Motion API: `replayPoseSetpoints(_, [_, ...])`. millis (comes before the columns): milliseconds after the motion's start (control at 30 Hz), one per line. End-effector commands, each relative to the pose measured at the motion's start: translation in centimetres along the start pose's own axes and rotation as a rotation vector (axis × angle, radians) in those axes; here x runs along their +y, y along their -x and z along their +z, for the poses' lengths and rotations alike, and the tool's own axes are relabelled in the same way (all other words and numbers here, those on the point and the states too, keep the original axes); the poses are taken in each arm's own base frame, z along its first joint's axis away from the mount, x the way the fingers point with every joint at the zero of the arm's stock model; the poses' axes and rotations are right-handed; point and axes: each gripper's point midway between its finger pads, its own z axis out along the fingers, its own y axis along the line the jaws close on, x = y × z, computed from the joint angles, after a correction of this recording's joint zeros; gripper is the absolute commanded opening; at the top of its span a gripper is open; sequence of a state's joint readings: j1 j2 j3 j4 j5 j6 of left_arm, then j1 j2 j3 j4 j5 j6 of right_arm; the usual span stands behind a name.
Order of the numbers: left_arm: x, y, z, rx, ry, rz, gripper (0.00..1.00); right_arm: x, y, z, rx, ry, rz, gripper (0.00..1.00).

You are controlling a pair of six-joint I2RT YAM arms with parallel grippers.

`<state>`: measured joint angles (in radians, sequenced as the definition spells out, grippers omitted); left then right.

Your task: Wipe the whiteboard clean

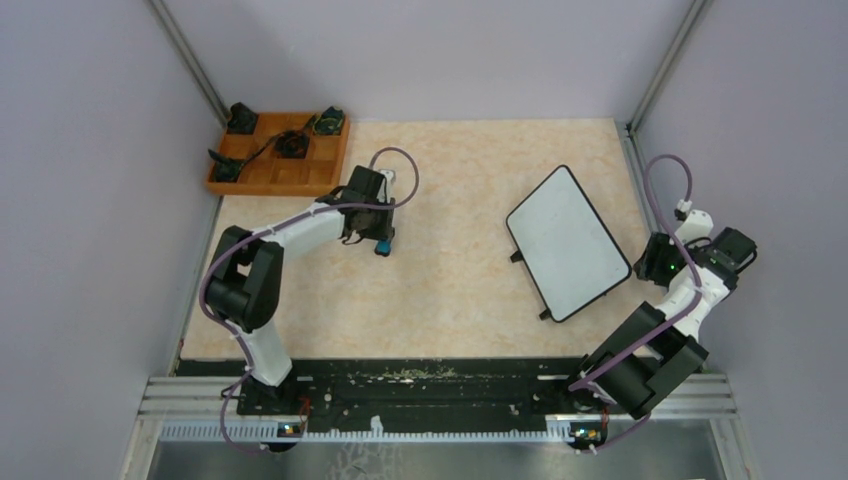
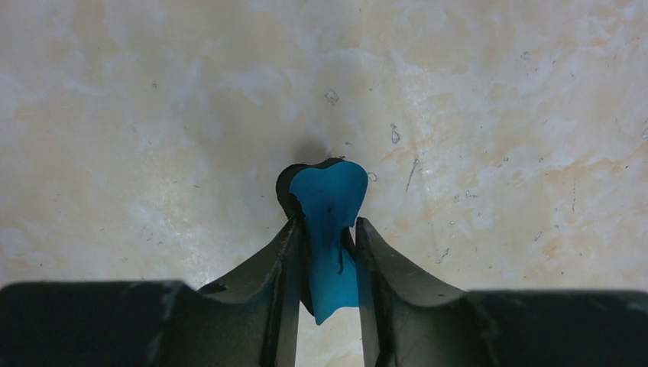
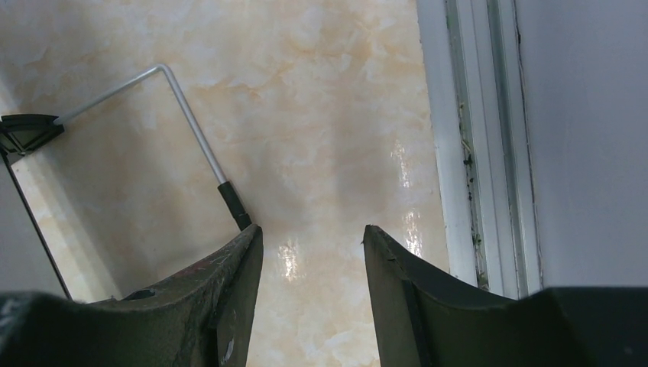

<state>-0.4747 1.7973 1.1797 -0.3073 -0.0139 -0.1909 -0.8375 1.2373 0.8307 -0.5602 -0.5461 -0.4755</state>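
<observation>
The whiteboard [image 1: 567, 242] lies tilted on the table at the right, white with a thin black frame, its face blank. My left gripper [image 1: 379, 243] is at the table's left middle, far from the board, and is shut on the small blue eraser [image 2: 330, 222], which it holds just above the table. My right gripper [image 1: 655, 268] is open and empty beside the board's right edge. In the right wrist view the board's wire stand [image 3: 191, 130] and a black corner [image 3: 27, 130] show at the left, ahead of my right gripper [image 3: 312, 237].
A wooden tray [image 1: 327, 165] with several small black items sits at the back left, just beyond the left arm. Grey walls and metal posts enclose the table; a wall rail [image 3: 470, 138] runs close to the right gripper.
</observation>
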Motion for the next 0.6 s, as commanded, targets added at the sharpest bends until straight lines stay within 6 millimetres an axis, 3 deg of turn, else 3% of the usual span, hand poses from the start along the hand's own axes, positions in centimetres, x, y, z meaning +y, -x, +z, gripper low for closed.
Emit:
replayPoseSetpoints(0, [-0.5, 0.4, -0.3, -0.003, -0.028, -0.014, 0.39, -0.1, 0.8, 0.5, -0.029, 0.006, -0.035, 0.51])
replayPoseSetpoints(367, [-0.6, 0.4, -0.7, -0.023, -0.033, -0.033, 0.53, 0.3, 0.5, 0.8, -0.02, 0.024, -0.035, 0.51])
replayPoseSetpoints(567, [0.1, -0.3, -0.6, -0.006, 0.003, -0.039, 0.53, 0.5, 0.4, 0.9, -0.016, 0.03, -0.034, 0.51])
